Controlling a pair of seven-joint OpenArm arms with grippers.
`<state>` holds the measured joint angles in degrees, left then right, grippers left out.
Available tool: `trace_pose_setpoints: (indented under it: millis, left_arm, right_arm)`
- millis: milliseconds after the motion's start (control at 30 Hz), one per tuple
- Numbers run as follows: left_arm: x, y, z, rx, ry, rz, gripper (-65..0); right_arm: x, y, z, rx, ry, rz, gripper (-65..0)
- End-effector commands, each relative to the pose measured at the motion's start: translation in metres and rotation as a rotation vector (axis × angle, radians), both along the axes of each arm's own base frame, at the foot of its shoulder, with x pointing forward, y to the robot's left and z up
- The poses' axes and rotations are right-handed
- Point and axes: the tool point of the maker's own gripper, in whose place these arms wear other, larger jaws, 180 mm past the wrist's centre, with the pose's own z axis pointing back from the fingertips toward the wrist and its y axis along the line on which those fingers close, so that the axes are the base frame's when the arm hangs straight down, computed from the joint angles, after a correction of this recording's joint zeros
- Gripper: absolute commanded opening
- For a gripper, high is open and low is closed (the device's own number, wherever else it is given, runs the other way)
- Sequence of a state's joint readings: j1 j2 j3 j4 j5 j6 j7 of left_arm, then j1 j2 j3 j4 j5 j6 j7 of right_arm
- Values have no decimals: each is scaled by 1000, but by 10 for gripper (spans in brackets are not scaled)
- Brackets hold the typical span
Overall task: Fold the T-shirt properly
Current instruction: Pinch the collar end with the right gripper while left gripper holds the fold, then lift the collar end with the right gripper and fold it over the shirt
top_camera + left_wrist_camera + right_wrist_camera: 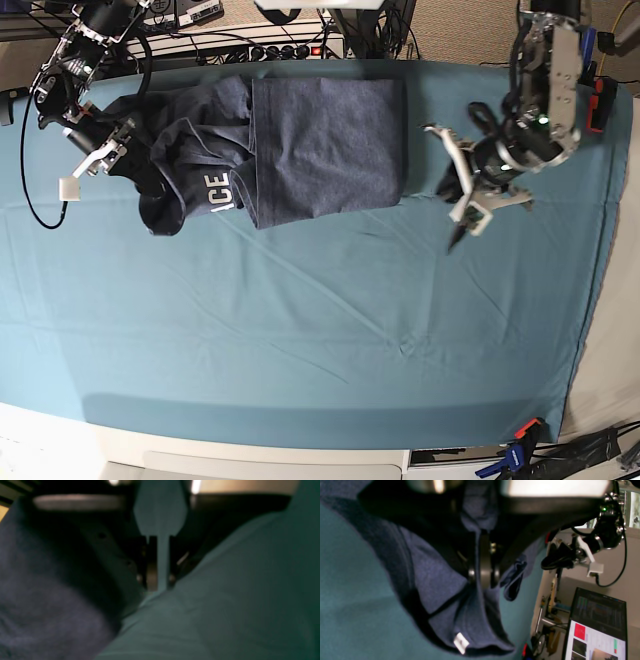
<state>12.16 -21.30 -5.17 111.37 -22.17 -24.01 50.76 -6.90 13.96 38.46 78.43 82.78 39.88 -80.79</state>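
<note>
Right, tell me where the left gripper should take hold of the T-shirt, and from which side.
Probably the free straight side edge of the T-shirt nearest the left gripper, approached from that side, low over the table cloth. That half lies flat and smooth; the bunched, lettered end is already pinched by the right gripper.

Right tool (135,150) clamped on cloth; left tool (447,195) nearly closed, low, empty.

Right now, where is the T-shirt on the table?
In the base view the T-shirt lies on the teal table cloth near its far edge, left of centre, its bunched left end pinched in the right gripper.
</note>
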Motion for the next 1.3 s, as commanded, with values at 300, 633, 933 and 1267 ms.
trace_pose_setpoints:
  millis: [300, 633, 933, 1267]
  left_arm:
    - [7, 20, 17, -29, -47, 56, -567]
    - [3, 20, 14, -28, -37, 56, -567]
    - [4, 20, 15, -31, -41, 56, -567]
    - [3, 20, 14, -30, -40, 56, -567]
  right_arm:
    - [-12, 90, 68, -115, -231, 246, -650]
    - [-20, 139, 109, -82, -381, 271, -650]
    - [-21, 174, 79, -140, -288, 348, -650]
    - [-13, 224, 69, -215, -321, 407, -650]
